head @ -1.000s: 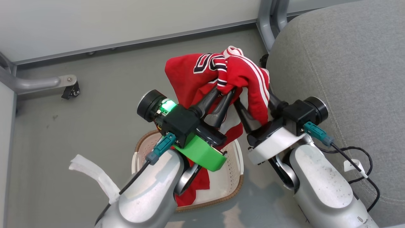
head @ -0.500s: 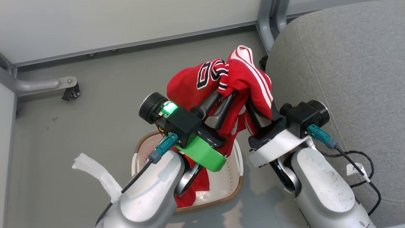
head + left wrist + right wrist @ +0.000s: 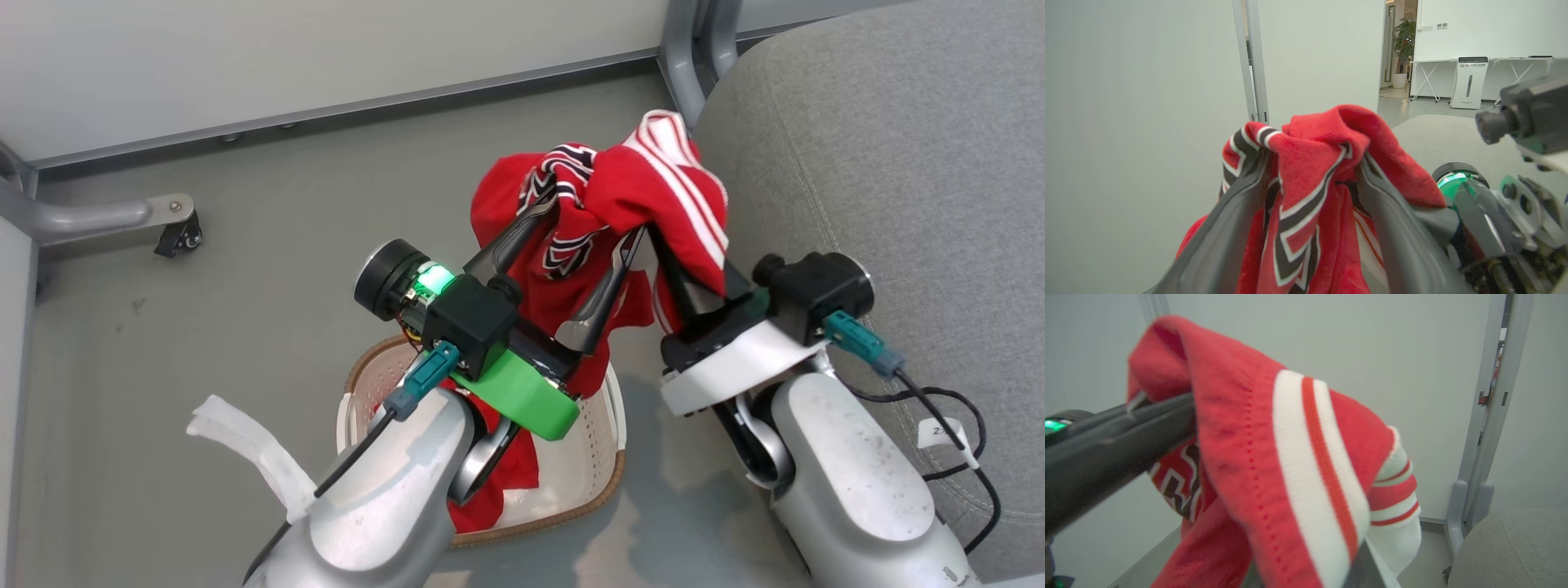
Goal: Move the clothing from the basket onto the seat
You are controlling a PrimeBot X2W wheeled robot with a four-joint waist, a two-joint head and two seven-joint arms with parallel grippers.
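Clothing is raised in a red, white-striped bundle above the basket, level with the near edge of the seat. We cannot tell whether it touches the cushion. More red cloth shows in the basket beneath the left arm. We find the right gripper closed on the striped fold, its tips buried in fabric. We find the left gripper with its fingers spread wide, the lettered cloth draped across them and hanging between, not pinched. The basket stands on the grey floor, near the seat's front.
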